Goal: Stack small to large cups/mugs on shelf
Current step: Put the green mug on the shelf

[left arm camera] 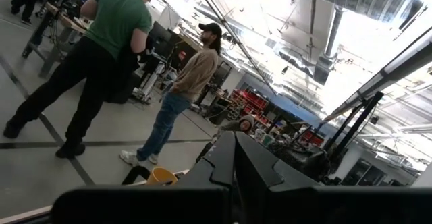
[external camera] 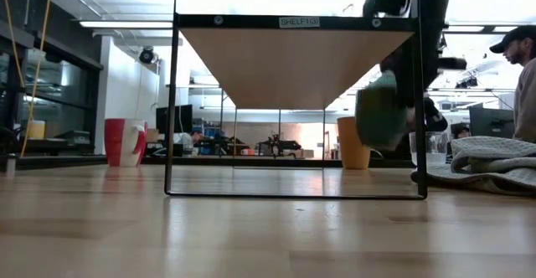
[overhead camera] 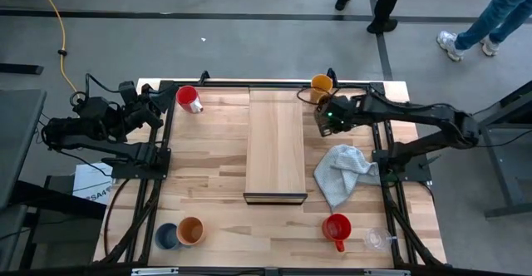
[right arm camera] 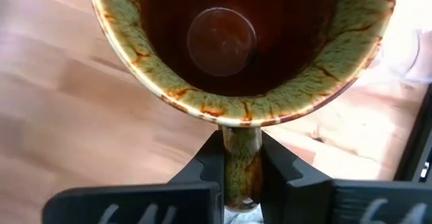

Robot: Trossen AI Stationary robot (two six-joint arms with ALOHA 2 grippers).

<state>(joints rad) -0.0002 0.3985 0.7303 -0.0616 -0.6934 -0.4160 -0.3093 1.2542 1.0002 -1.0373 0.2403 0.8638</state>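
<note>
High view: the right gripper (overhead camera: pixel 326 118) is hovering at the shelf's (overhead camera: pixel 276 143) 3 o'clock edge, near an orange mug (overhead camera: pixel 322 85) at 1 o'clock. The left gripper (overhead camera: pixel 154 103) is waiting beside a red mug (overhead camera: pixel 188 98); its fingers are shut.

Low view: the olive mug (external camera: pixel 381 112) is hanging tilted, clear of the tabletop, right of the shelf board (external camera: pixel 295 64).

Right wrist view: the fingers (right arm camera: pixel 209 166) are clamping the mug's handle (right arm camera: pixel 241 163). Mottled olive-green glaze is streaking the rim; the interior is showing dark brown.

My two arms (overhead camera: pixel 416 114) are dark, jointed tubes with black cables; a green light glows on my right wrist (overhead camera: pixel 330 114).
</note>
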